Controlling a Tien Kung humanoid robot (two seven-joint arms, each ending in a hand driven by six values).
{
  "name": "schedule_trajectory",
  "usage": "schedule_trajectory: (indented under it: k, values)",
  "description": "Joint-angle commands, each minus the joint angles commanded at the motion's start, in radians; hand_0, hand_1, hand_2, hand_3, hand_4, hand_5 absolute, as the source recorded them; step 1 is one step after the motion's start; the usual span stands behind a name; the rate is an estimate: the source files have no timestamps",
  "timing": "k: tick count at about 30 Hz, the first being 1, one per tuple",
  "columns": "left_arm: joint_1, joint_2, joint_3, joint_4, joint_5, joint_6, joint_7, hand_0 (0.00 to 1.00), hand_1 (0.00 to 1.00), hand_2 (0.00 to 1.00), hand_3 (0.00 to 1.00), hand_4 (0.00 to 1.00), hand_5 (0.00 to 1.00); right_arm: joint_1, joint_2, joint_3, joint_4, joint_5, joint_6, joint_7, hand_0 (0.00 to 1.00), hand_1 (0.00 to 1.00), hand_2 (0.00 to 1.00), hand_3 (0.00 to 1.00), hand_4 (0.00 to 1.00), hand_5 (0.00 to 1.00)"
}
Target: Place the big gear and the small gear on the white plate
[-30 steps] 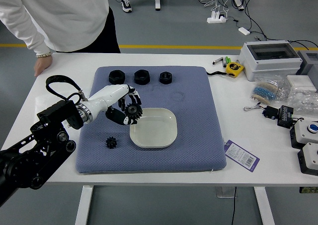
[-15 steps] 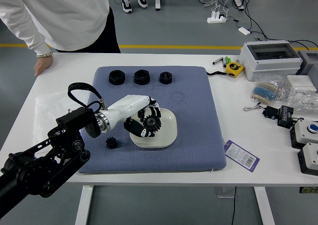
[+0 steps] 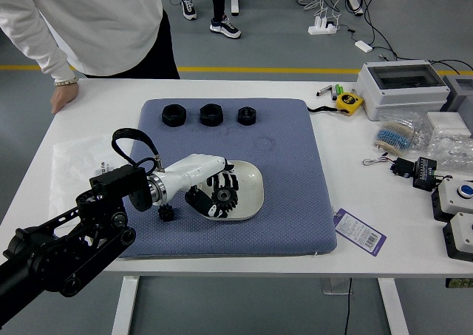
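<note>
White table (image 3: 399, 259); person (image 3: 96, 17) at far side, one hand (image 3: 63, 96) resting at its left edge. Blue-gray mat (image 3: 295, 235) on table. Left arm (image 3: 103, 220) reaches in from the left; it's the only robot arm in view, so the nearer one. White plate (image 3: 252, 191) on mat, just ahead of the knuckles. Left hand (image 3: 194, 172) is over the plate's left part, clasping the big gear (image 3: 225, 195) between thumb and fingers. Key relation: gear is at the fingertip end, over the plate, inside its rim as seen from above. Round, so no long axis; toothed face turned toward camera, likely tilted. Plate contact: cannot tell. Next is probably lower, flatten, let go; risk is it landing on edge and rolling. Three black nuts (image 3: 211, 114) along mat's far side. Small gear (image 3: 166, 214) on mat, left of plate, close by the wrist, still to be placed.
</note>
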Motion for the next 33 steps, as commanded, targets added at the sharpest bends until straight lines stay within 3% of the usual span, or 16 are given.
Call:
schedule_trajectory:
  k: [2,3,15,22,25,28,33]
  values:
    - [-0.002,0.0,-0.001,0.002,0.001,0.0,-0.002,0.455,0.472,0.529,0.567,0.998,0.096,0.0,0.0,0.001,0.0,-0.001,-0.001,0.0,0.685,0.682,0.772,0.684,0.956,0.768]
    - [-0.003,-0.001,-0.001,0.004,0.001,0.0,-0.004,0.474,0.504,0.55,0.576,0.998,0.156,0.001,0.0,0.001,0.0,-0.001,-0.001,-0.001,0.679,0.68,0.771,0.684,0.956,0.767]
    - [-0.006,-0.005,-0.013,0.016,0.005,0.023,-0.017,0.492,0.547,0.581,0.6,0.998,0.204,0.001,0.001,0.004,0.0,0.001,-0.004,0.002,0.679,0.682,0.771,0.683,0.956,0.766]
    - [-0.001,0.005,-0.061,0.002,0.022,0.017,-0.011,0.489,0.543,0.573,0.601,0.998,0.221,-0.002,0.001,0.001,0.0,0.011,-0.005,0.007,0.679,0.681,0.771,0.683,0.956,0.766]
    - [0.009,0.02,-0.086,-0.011,0.038,0.002,0.0,0.489,0.543,0.573,0.601,0.998,0.221,-0.003,0.001,-0.001,-0.001,0.014,-0.005,0.008,0.679,0.681,0.771,0.683,0.956,0.766]
    - [0.03,0.064,-0.121,-0.057,0.074,-0.056,0.041,0.489,0.545,0.576,0.603,0.998,0.224,-0.006,0.001,-0.002,-0.001,0.017,-0.004,0.009,0.68,0.681,0.771,0.682,0.956,0.765]
    - [0.072,0.126,-0.182,-0.111,0.074,-0.111,0.069,0.49,0.545,0.574,0.605,0.998,0.223,-0.012,0.002,0.001,-0.002,0.014,-0.004,0.008,0.679,0.681,0.771,0.682,0.956,0.765]
